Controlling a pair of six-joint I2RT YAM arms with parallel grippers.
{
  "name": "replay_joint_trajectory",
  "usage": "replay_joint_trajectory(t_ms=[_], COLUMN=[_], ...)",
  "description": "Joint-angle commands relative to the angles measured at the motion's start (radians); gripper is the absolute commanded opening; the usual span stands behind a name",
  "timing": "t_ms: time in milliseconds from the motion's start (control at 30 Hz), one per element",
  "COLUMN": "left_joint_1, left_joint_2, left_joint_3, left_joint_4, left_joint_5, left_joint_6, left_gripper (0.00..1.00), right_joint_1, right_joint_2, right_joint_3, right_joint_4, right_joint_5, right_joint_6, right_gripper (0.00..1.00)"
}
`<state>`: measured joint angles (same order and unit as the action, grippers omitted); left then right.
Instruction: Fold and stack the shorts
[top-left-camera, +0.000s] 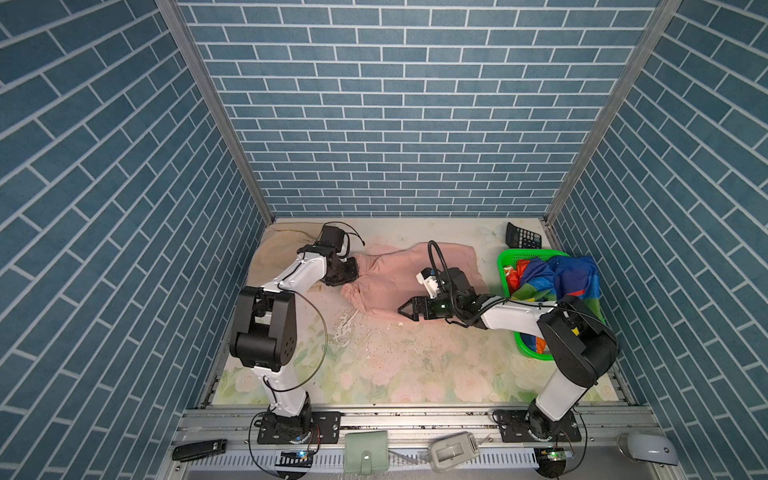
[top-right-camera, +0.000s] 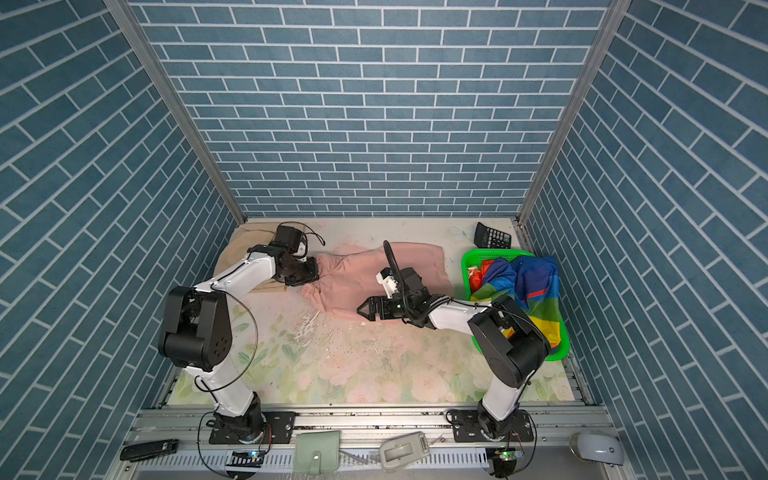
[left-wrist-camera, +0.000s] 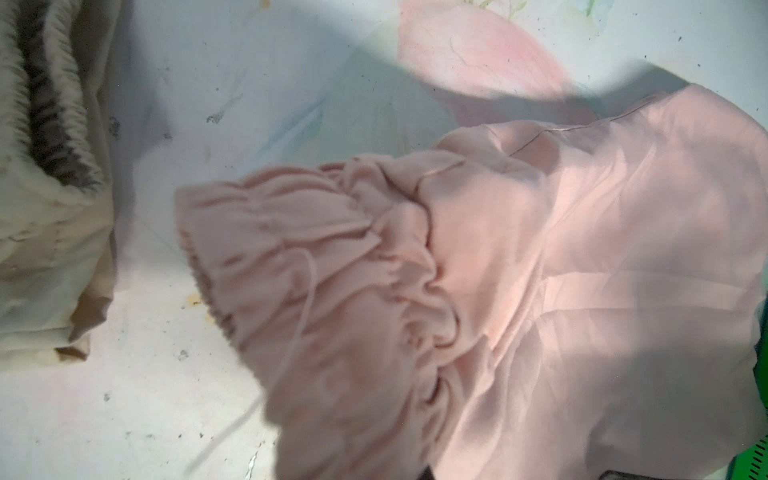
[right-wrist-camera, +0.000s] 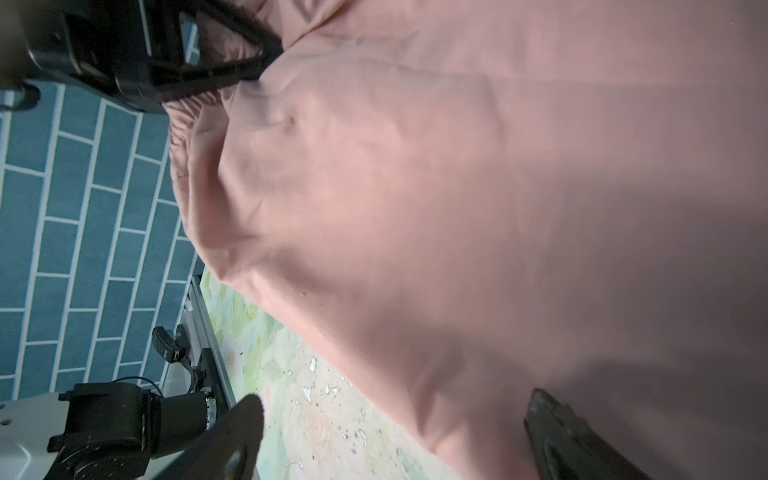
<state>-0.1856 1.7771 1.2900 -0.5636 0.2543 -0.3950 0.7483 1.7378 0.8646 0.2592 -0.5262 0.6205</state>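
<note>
Pink shorts (top-left-camera: 390, 270) stretch left–right; left tool (top-left-camera: 349, 272) pinches their waistband, right tool (top-left-camera: 401, 309) (jaws wide) hovers at their near edge.

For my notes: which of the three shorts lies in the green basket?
The rainbow-striped shorts fill the green basket; the pink shorts lie mid-table, the beige shorts far left.

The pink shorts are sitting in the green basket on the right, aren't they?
No. The rainbow-striped shorts sit in the green basket on the right; the pink shorts lie on the table, as both top views show.
</note>
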Motion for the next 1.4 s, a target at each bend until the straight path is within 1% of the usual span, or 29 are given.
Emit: replay_joint_trajectory(t_ms=[0, 200, 300, 400, 500, 600, 667, 767, 867, 967, 1233, 1367], left_joint_1=[-0.005, 0.004, 0.015, 0.026, 0.032, 0.034, 0.036, 0.042, 0.043, 0.043, 0.038, 0.038], left_joint_2=[-0.029, -0.027, -0.026, -0.030, -0.034, -0.036, -0.037, -0.036, -0.029, -0.026, -0.021, -0.029], left_joint_3=[0.008, 0.038, 0.056, 0.087, 0.129, 0.169, 0.190, 0.225, 0.266, 0.300, 0.332, 0.323], left_joint_4=[-0.028, -0.045, -0.061, -0.101, -0.162, -0.222, -0.255, -0.302, -0.336, -0.352, -0.352, -0.345], left_joint_5=[-0.010, -0.017, -0.018, -0.034, -0.067, -0.108, -0.134, -0.177, -0.200, -0.188, -0.120, -0.104], left_joint_6=[0.016, 0.030, 0.043, 0.068, 0.107, 0.147, 0.171, 0.206, 0.240, 0.242, 0.222, 0.218], left_gripper=[0.00, 0.00, 0.00, 0.00, 0.00, 0.00, 0.00, 0.00, 0.00, 0.00, 0.00, 0.00], right_joint_1=[0.055, 0.112, 0.118, 0.117, 0.109, 0.068, 0.019, -0.060, -0.078, -0.078, -0.078, -0.079], right_joint_2=[0.058, 0.159, 0.165, 0.104, 0.027, -0.017, -0.016, 0.030, 0.101, 0.204, 0.521, 0.656], right_joint_3=[0.028, 0.049, 0.064, 0.105, 0.185, 0.279, 0.329, 0.411, 0.513, 0.623, 0.923, 1.061], right_joint_4=[0.059, 0.056, 0.025, -0.089, -0.272, -0.419, -0.478, -0.520, -0.523, -0.479, -0.363, -0.300], right_joint_5=[0.004, 0.033, 0.048, 0.081, 0.163, 0.224, 0.233, 0.193, 0.158, 0.119, 0.087, 0.068], right_joint_6=[0.039, 0.035, 0.033, -0.028, -0.120, -0.193, -0.205, -0.192, -0.181, -0.122, 0.147, 0.250], right_gripper=[0.99, 0.99, 0.99, 0.99, 0.99, 0.99, 0.99, 0.99, 0.99, 0.99, 0.99, 0.99])
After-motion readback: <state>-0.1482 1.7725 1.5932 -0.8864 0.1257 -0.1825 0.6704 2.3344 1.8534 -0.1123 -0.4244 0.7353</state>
